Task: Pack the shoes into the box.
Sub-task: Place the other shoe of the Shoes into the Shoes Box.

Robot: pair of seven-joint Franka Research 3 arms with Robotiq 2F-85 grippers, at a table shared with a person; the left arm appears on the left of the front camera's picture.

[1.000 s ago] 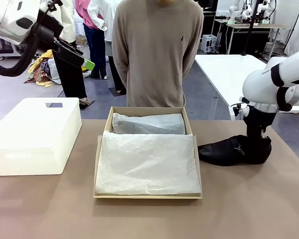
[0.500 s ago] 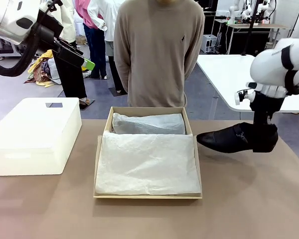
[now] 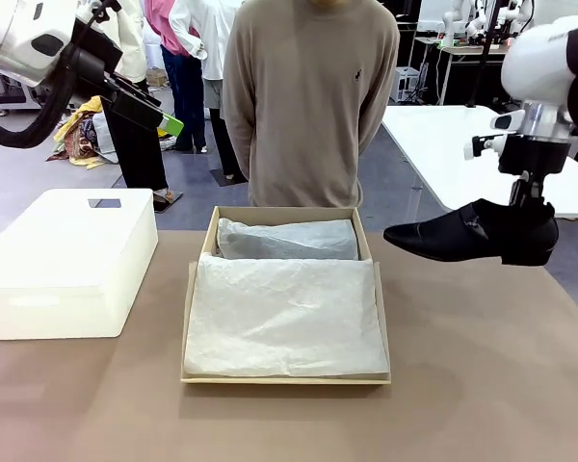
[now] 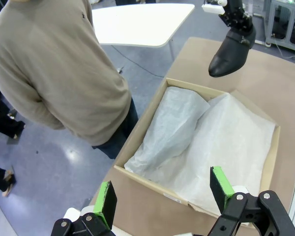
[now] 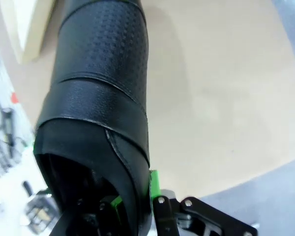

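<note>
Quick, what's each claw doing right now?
Left claw: open, holding nothing.
Right claw: shut on the black shoe, up in the air.

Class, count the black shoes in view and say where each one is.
1. The shoe is in the air right of the box, its heel end gripped by the right gripper. Another may be hidden under the tissue paper in the box.
</note>
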